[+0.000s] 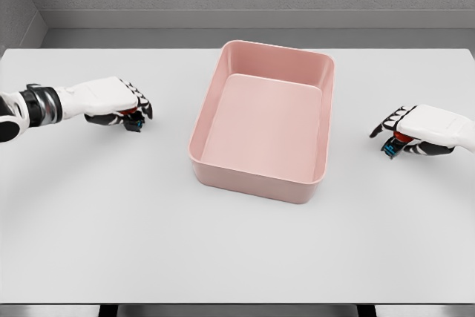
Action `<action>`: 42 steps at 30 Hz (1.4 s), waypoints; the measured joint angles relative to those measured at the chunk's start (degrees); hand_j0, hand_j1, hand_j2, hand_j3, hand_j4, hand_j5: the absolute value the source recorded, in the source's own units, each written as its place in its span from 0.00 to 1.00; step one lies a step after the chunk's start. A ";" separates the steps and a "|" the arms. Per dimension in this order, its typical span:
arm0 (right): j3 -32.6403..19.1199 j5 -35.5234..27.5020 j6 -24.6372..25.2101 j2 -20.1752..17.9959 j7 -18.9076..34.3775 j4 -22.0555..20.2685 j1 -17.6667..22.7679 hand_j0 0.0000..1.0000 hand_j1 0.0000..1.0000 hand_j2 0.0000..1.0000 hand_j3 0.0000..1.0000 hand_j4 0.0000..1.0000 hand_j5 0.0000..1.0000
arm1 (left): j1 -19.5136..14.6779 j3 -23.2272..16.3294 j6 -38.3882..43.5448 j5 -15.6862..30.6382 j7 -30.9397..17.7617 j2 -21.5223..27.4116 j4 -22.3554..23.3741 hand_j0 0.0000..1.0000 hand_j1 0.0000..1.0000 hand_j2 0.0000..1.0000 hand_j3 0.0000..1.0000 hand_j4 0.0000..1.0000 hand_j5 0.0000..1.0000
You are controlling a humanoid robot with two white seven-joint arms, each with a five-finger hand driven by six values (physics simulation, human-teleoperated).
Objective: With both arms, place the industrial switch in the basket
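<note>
A small object with red and blue parts (pixel 395 144) is seen at the right, on the white table (pixel 237 243), tucked under the curled fingers of the right hand (pixel 415 133), which is still open around it. A similar red and blue object (pixel 132 119) is covered at the left by the left hand (pixel 119 102), whose fingers are likewise still open around it. Both objects are mostly hidden, so neither their long axes nor their facing can be judged. The pink basket (pixel 204 131) is set between the hands, well apart from each.

No legible text or markings anywhere
</note>
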 measured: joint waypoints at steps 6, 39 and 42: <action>-0.21 0.23 0.09 0.06 -0.27 0.18 -0.09 0.53 0.53 0.53 0.53 0.53 0.53 | 0.00 -0.11 -0.11 -0.26 0.01 -0.07 -0.33 0.48 0.48 0.48 0.48 0.48 0.48; -6.18 0.39 -0.01 3.12 -0.08 0.24 -5.89 0.47 0.47 0.47 0.47 0.47 0.47 | -12.48 0.27 -1.52 2.46 -2.91 0.24 -10.44 0.41 0.41 0.41 0.41 0.41 0.41; -6.13 0.41 -0.01 3.92 -0.09 0.22 -6.86 0.47 0.47 0.47 0.47 0.47 0.47 | -13.36 0.74 -1.51 3.18 -3.47 1.01 -13.07 0.41 0.41 0.41 0.41 0.41 0.41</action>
